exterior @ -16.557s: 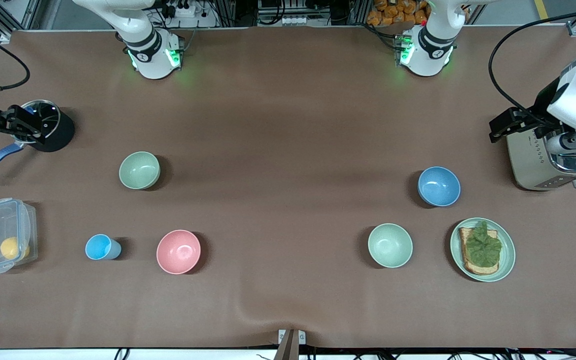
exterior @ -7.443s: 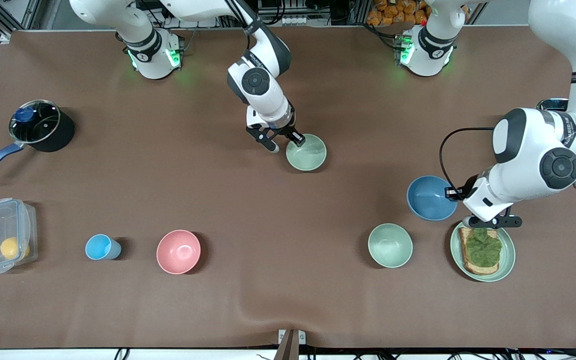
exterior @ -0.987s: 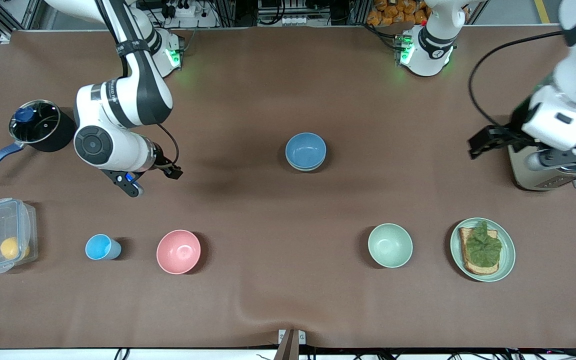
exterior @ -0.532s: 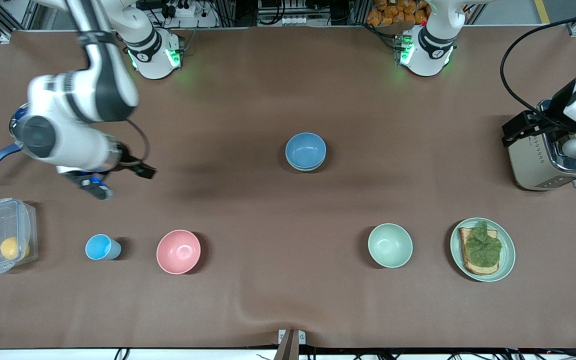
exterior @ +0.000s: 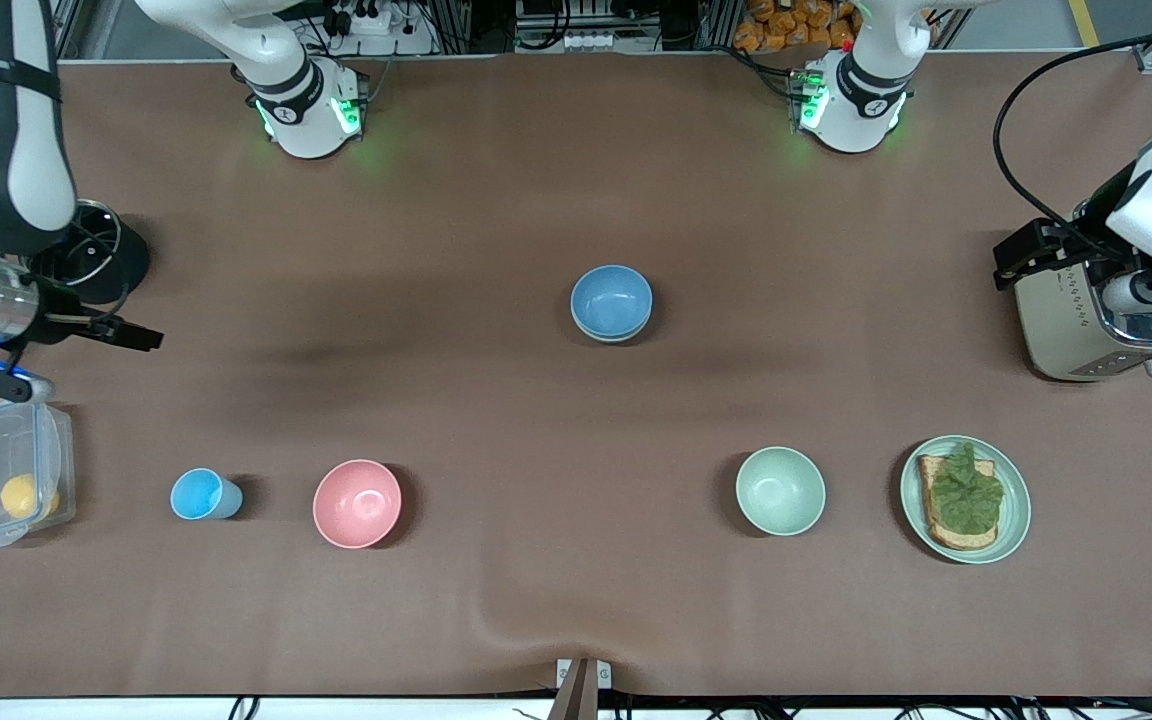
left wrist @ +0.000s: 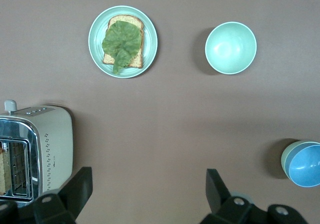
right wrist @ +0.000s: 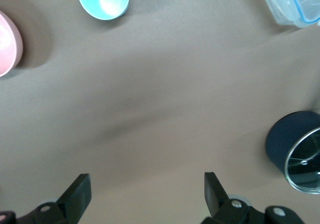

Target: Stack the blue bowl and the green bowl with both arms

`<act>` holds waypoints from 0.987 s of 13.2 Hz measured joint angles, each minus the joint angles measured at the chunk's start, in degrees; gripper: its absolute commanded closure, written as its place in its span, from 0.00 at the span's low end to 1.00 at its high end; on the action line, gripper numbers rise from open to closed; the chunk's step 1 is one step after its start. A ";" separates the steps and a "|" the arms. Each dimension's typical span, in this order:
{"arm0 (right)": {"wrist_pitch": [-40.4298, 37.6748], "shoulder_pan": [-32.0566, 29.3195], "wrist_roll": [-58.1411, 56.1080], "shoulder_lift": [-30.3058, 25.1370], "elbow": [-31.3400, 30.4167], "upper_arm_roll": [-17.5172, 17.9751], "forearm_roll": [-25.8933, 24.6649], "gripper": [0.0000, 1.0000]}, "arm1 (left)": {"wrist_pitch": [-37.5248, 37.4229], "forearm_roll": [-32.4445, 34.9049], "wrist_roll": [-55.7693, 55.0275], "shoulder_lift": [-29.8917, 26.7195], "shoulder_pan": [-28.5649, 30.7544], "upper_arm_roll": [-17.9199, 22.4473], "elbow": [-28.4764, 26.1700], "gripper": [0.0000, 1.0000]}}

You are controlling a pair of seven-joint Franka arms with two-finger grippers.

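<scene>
Blue bowl (exterior: 611,298) sits nested in green bowl (exterior: 612,332) mid-table, stack looks done. Both arms have pulled back: right pincer (exterior: 46,350) spread near pot (exterior: 96,262), left pincer (exterior: 1096,265) spread over toaster (exterior: 1066,325).

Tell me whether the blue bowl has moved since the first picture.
Yes. The blue bowl left its spot beside the toaster and now sits in the green bowl at mid-table.
</scene>
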 measured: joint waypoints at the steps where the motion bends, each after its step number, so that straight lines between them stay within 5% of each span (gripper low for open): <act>1: -1.44 -2.33 0.00 -0.85 0.92 2.97 -0.69 0.00 | 0.00 0.00 0.00 0.00 -0.07 0.00 -0.02 0.00; 7: -4.67 -8.23 -13.85 -10.63 2.68 12.30 -1.83 0.00 | 0.00 -0.17 0.03 0.00 -0.12 0.09 -0.12 0.00; 13: -1.82 -13.33 -15.93 -10.91 4.37 18.60 -1.68 0.00 | 0.00 -0.17 0.03 0.00 -0.12 0.14 -0.12 0.00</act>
